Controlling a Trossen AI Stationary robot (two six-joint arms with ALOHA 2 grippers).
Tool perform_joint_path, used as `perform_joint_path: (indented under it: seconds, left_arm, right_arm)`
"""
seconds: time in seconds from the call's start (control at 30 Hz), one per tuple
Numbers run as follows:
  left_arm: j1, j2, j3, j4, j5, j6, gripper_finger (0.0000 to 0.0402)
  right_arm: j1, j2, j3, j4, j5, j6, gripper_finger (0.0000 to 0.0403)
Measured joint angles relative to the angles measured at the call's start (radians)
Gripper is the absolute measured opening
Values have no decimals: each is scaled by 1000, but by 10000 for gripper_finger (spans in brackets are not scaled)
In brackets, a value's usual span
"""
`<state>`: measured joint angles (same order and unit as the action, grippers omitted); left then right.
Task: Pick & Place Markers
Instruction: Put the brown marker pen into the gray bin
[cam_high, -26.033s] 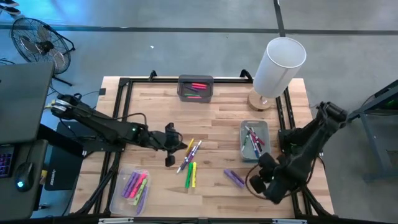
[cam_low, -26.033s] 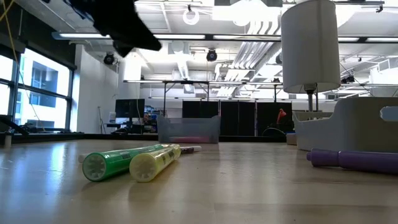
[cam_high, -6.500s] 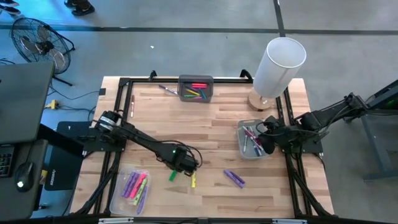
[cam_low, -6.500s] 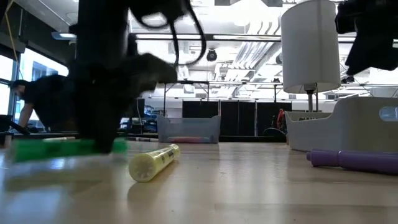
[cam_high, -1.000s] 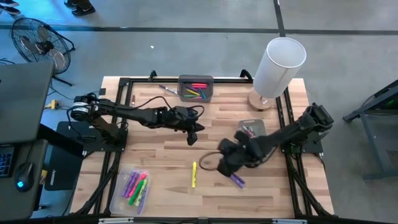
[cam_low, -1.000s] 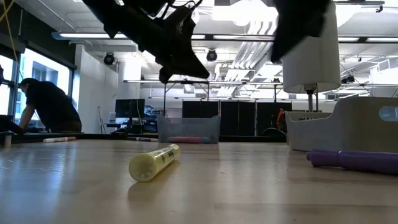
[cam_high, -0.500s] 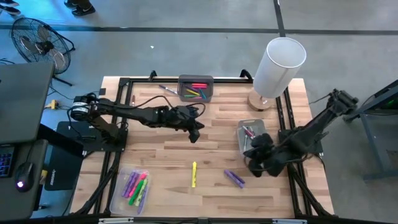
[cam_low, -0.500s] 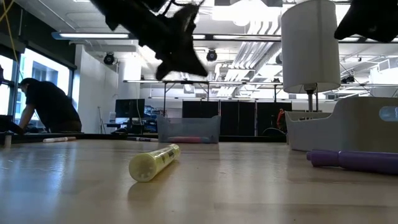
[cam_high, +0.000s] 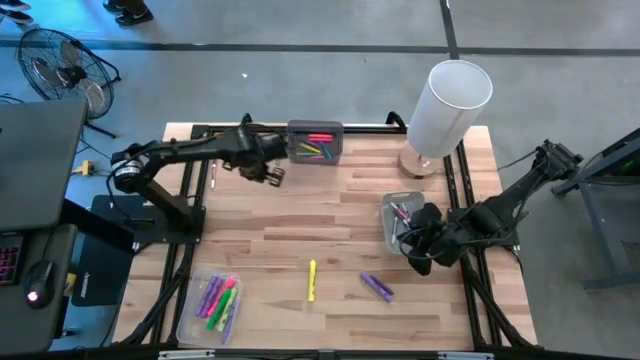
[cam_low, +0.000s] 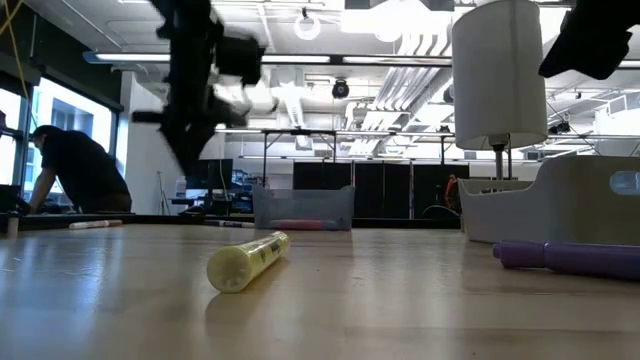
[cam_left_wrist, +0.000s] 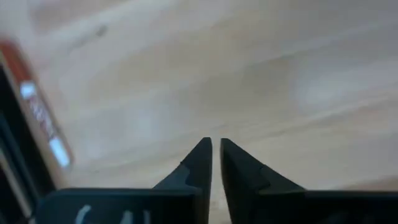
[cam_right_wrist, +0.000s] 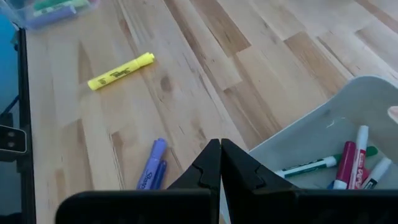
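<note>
The left gripper (cam_high: 272, 172) hangs near the table's far edge, beside the far tray (cam_high: 315, 141), fingers together and empty. The right gripper (cam_high: 410, 243) sits at the right edge over the grey tray (cam_high: 389, 221), fingers together, empty. A yellow marker (cam_high: 312, 279) and purple markers (cam_high: 377, 287) lie near the front edge.
</note>
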<state>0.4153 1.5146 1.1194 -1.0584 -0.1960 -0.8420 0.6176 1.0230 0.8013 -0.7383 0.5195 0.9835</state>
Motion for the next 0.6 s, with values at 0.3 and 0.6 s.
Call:
perform_joint_path:
  seconds: [0.3, 0.6]
  left_arm:
    - [237, -6, -133, 21, 89, 141, 143]
    - [433, -6, -132, 19, 67, 228, 202]
  right_arm:
    - [-97, 2, 0, -4, -12, -25, 0]
    - [-283, 2, 0, 6, -31, -112, 0]
